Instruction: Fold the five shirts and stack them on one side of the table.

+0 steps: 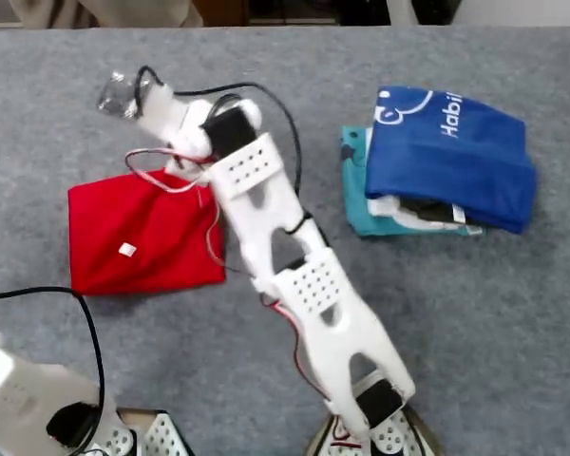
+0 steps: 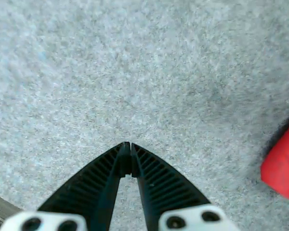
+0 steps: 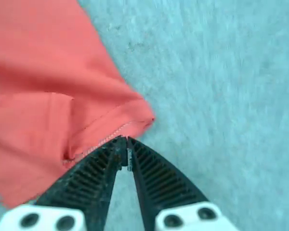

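Red shirt (image 1: 142,237) lies folded at 9 o'clock on the table (image 1: 266,57), well apart from the stack (image 1: 446,161) at 2 o'clock, probably because it has yet to be carried over. Your right gripper (image 3: 124,144) is closed with its tips in the air above the shirt's hem, near a corner; no cloth is nipped. Your left gripper (image 2: 126,147) is closed on nothing above bare table, the shirt nearby but apart.

We're looking at a red shirt (image 1: 142,233), a blue shirt (image 1: 456,157) with white print, a teal shirt (image 1: 357,207), grey table (image 1: 484,332).
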Controlling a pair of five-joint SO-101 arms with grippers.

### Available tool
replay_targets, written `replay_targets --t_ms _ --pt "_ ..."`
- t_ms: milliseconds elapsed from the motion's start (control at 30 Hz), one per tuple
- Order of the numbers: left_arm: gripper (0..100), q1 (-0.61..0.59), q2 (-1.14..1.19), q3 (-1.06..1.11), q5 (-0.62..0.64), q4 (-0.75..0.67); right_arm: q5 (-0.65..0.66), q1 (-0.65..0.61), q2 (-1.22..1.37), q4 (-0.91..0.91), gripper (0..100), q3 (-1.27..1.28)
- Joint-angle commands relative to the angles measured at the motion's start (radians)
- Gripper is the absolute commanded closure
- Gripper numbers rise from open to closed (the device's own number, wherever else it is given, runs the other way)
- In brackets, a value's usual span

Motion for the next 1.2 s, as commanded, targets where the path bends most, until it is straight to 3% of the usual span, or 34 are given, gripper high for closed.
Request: replay_targets --t_ms 0,200,633,1000,1167 --pt "98 0.026 -0.051 0.002 -0.005 -0.002 0.006 -0.124 -0.05 -0.032 99.6 -0.033" --pt "98 -0.017 -0.051 0.0 -0.009 -0.009 0.011 -0.196 0.122 -0.224 99.6 0.028" --pt "98 -0.04 -0.045 -0.005 -0.043 -0.066 0.011 -0.137 0.154 0.078 99.6 -0.004" --pt "98 -0.063 -0.044 -0.003 -0.044 -0.109 0.011 -0.136 0.111 0.08 99.6 0.179" --pt "98 -0.058 -0.044 0.0 -0.044 -0.107 0.006 -0.137 0.064 -0.061 99.6 0.182"
